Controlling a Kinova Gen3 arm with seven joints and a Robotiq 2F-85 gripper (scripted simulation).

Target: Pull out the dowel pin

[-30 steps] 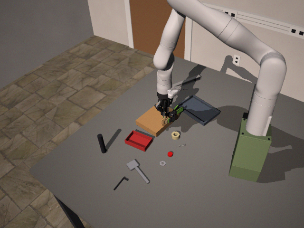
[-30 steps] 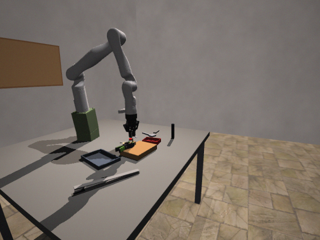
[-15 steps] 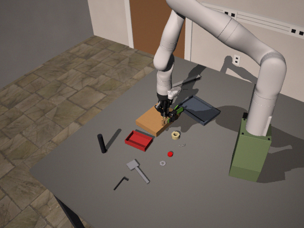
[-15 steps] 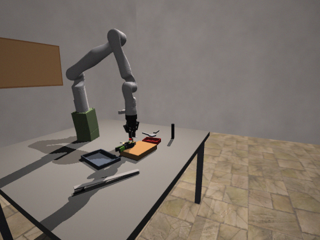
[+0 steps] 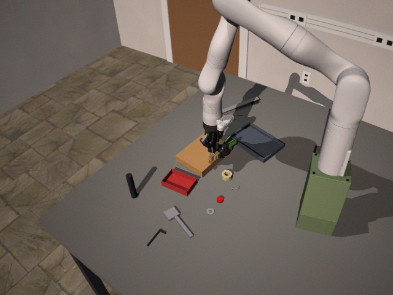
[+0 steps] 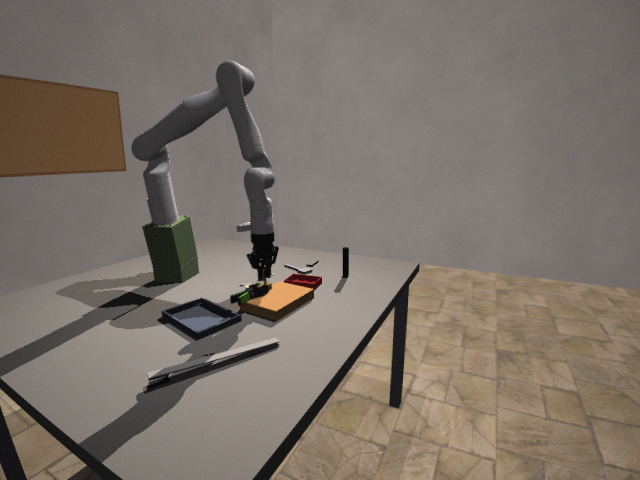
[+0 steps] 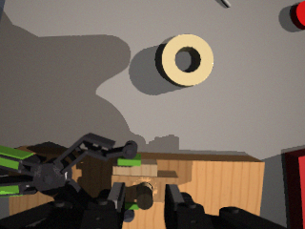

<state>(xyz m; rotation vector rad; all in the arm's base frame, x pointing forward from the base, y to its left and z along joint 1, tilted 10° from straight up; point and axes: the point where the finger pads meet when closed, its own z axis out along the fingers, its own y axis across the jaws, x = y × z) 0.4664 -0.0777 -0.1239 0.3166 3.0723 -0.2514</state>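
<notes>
Spring clamp (image 5: 227,146) (image 6: 250,292) (image 7: 50,176), green-tipped, crowding the fingers (image 5: 212,149) (image 6: 263,281), which are standing partly open astride the dowel pin (image 7: 145,197), any grip impossible to tell. Small wooden block (image 5: 210,157) (image 7: 164,188), resting on the bench board (image 5: 193,155) (image 6: 284,297) (image 7: 229,191). Tape roll (image 5: 226,175) (image 7: 204,60), red tray (image 5: 179,182) (image 6: 303,281) (image 7: 297,191) lying nearby on a grey worktop (image 5: 253,238) (image 6: 289,413) (image 7: 248,95), stone-tiled floor (image 5: 79,95) (image 6: 516,361) showing beyond.

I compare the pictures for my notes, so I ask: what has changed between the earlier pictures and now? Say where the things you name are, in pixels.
The gripper (image 5: 212,149) (image 6: 264,279) (image 7: 144,198) has moved slightly down toward the dowel pin (image 7: 145,197). It is open around the pin; nothing was visibly taken hold of or let go. The bench board (image 5: 193,157) (image 6: 281,297) (image 7: 226,191) and trays stayed put.
</notes>
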